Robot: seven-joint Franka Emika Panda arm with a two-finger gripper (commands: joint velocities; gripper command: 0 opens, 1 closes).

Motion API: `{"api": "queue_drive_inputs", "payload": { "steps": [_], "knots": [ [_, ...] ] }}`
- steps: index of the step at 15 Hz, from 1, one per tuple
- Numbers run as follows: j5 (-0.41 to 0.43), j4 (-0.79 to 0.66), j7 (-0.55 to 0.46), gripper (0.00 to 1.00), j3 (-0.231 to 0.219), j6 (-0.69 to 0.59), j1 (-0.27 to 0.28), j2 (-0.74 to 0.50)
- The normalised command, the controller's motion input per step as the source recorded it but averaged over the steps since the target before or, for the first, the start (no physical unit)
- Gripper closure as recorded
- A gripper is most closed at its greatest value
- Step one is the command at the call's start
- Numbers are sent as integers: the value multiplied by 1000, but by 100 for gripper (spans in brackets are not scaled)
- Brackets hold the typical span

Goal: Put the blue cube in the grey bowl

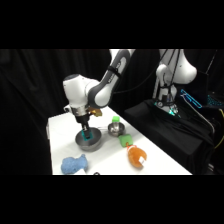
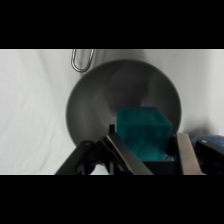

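Item, nearest the wrist lens: claw (image 2: 150, 150), its black linkage and two fingers (image 2: 186, 152) rising from the frame's lower edge, opening to release the blue cube (image 2: 142, 132), which sits between them directly above the grey bowl (image 2: 95, 105). Blue cube: small solid block with flat faces and crisp edges; likely light and rigid, not fragile, and best held across two opposite flat faces. Grey bowl: round, matte, wide-rimmed, resting on the white tabletop (image 1: 65, 127); in the side view the claw (image 1: 85, 134) reaches down into the bowl's (image 1: 90, 144) mouth, so the block appears to be at or below rim height. A bent metal piece (image 2: 82, 60) lies just beyond the bowl's far rim. Just beside the bowl, a small metal bowl (image 1: 116, 129) with a green object (image 1: 115, 120) at its rim; farther out, an orange toy (image 1: 136, 156); near the bowl toward the front edge, a pale-blue plush lump (image 1: 74, 164). Room: the bowl's mouth is much wider than the block, leaving space on all sides; straight up looks unobstructed.
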Motion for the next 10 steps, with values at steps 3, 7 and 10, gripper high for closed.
{"api": "queue_drive_inputs", "payload": {
  "steps": [3,7,10],
  "knots": [
    [64,183,-6,0,-42,21,-5,80],
    [53,203,-4,0,-32,-325,-2,-90],
    [58,166,-53,0,1,-463,-5,-225]
  ]
}}
